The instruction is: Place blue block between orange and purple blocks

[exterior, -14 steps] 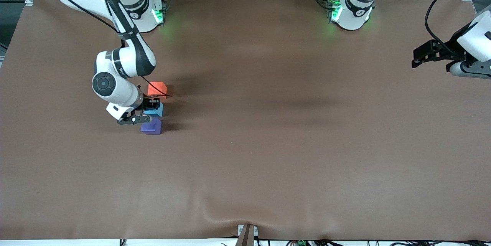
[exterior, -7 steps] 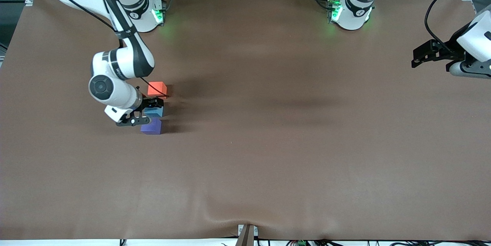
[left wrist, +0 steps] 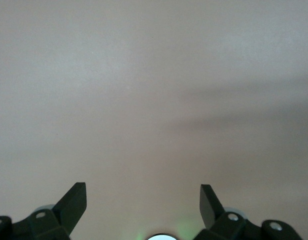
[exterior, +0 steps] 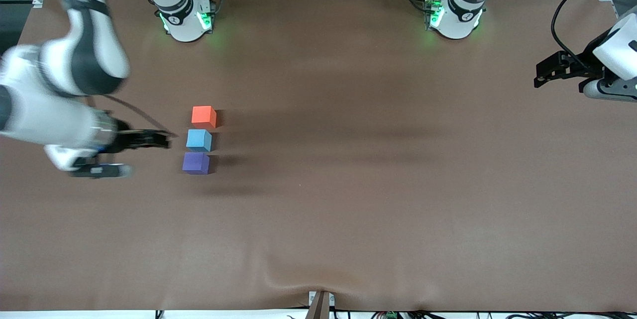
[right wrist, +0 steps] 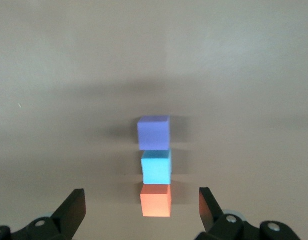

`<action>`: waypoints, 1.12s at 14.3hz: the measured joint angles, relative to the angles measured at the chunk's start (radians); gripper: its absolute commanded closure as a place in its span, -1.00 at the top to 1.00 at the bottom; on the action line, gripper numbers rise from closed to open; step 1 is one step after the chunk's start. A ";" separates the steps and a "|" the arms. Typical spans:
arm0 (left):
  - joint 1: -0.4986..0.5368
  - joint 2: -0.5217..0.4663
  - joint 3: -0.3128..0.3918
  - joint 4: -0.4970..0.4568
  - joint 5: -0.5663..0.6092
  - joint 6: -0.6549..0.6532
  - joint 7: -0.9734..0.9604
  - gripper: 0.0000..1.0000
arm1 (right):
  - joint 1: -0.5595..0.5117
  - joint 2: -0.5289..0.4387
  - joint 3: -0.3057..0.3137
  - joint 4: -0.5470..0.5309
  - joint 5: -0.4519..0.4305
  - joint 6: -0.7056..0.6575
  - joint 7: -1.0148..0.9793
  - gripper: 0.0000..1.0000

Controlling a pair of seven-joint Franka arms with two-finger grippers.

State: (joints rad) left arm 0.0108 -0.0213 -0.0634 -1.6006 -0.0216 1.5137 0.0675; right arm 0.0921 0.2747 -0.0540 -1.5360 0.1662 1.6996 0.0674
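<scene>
Three cubes sit in a close row on the brown cloth. The orange block is farthest from the front camera, the blue block is in the middle, and the purple block is nearest. My right gripper is open and empty, over the cloth beside the row toward the right arm's end. Its wrist view shows the purple block, blue block and orange block ahead of the open right gripper. My left gripper waits open and empty at the left arm's end; the left wrist view shows that gripper over bare cloth.
The brown cloth covers the whole table. The two arm bases stand at the table edge farthest from the front camera. A wrinkle rises in the cloth near the front edge.
My right gripper let go of the blue block, then pulled away from the row toward the right arm's end and rose. The blue block stays between the orange and purple blocks.
</scene>
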 measured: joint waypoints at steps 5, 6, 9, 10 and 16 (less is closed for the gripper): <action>0.000 0.000 0.000 0.001 0.000 -0.002 0.000 1.00 | -0.134 -0.008 -0.002 0.291 -0.014 -0.324 -0.007 1.00; 0.000 0.000 0.000 0.001 0.000 -0.003 0.000 1.00 | -0.152 -0.010 -0.001 0.315 -0.026 -0.359 -0.020 1.00; 0.000 0.000 0.000 0.001 0.000 -0.003 0.000 1.00 | -0.169 -0.041 0.002 0.351 -0.036 -0.414 -0.041 1.00; 0.000 0.000 0.000 0.001 0.000 -0.003 0.000 1.00 | -0.168 -0.070 0.008 0.347 -0.038 -0.424 -0.041 1.00; 0.000 0.000 0.001 0.001 0.000 -0.004 0.000 1.00 | -0.130 -0.302 0.049 0.065 -0.127 -0.339 -0.041 1.00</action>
State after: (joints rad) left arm 0.0110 -0.0213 -0.0629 -1.5993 -0.0216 1.5101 0.0674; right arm -0.0383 -0.0270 -0.0051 -1.4714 0.0393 1.3611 0.0269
